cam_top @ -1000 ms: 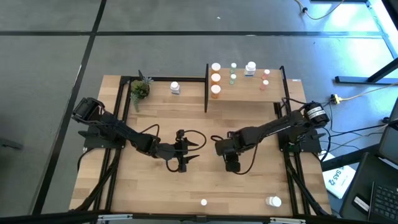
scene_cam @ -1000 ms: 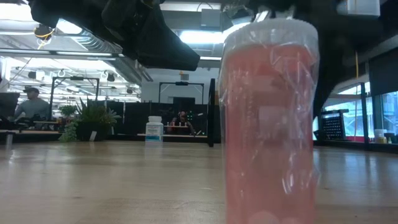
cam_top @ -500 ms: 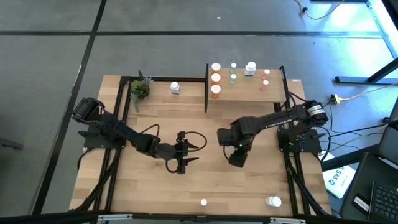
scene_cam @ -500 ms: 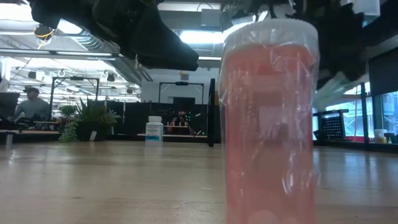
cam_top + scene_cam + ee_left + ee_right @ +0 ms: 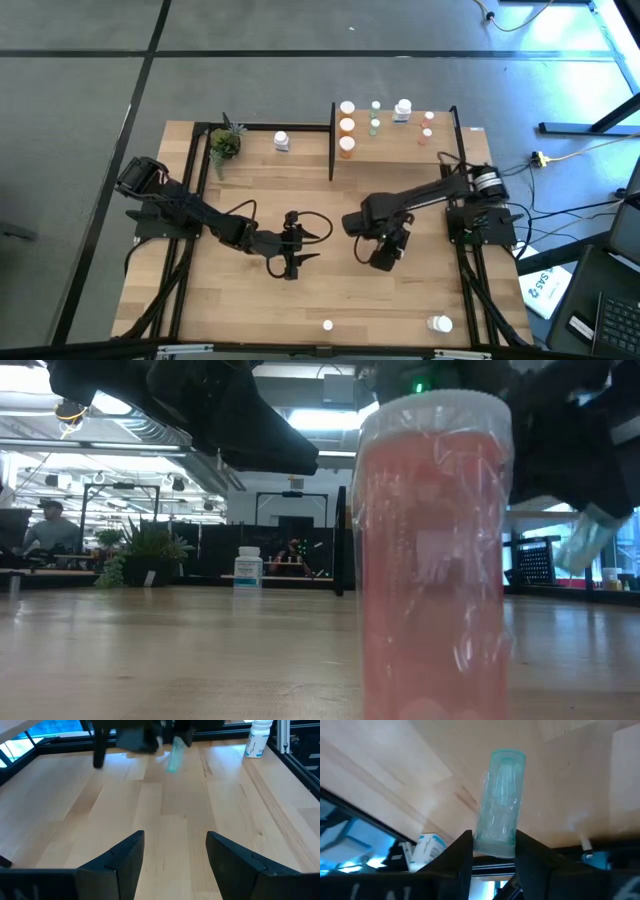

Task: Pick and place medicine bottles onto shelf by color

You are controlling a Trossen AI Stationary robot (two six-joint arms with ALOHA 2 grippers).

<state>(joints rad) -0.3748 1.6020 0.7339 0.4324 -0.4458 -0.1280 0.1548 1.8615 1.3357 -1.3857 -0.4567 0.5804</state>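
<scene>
My right gripper (image 5: pixel 388 252) hovers over the table's middle right, shut on a small translucent green medicine bottle (image 5: pixel 501 800). That bottle also shows tilted in the low view (image 5: pixel 585 542). My left gripper (image 5: pixel 316 245) waits open over the table's middle, nothing between its fingers (image 5: pixel 175 840). The shelf (image 5: pixel 400 148) stands at the far right and carries orange (image 5: pixel 346 126), green (image 5: pixel 375 116), white (image 5: pixel 402 110) and pinkish (image 5: pixel 427 126) bottles. A pinkish bottle (image 5: pixel 432 550) stands on its base right before the low camera. My right gripper pinches the green bottle between its two fingers at its pale cap end (image 5: pixel 494 842). The bottle's body sticks out past the fingertips, along the fingers. The fingers slant down toward the table. The bottle hangs tilted, clear of the tabletop.
A white bottle (image 5: pixel 282 141) and a small potted plant (image 5: pixel 225 144) stand at the far left of the table. Near the front edge are a small bottle (image 5: pixel 328 324) and a white bottle (image 5: pixel 440 323). Black frame rails (image 5: pixel 468 270) run along both sides.
My right gripper has rolled its wrist and tipped steeply downward while rising a little, keeping hold of the green bottle. The bottle, hidden in the low view a second ago, now shows there tilted and clear of the table.
</scene>
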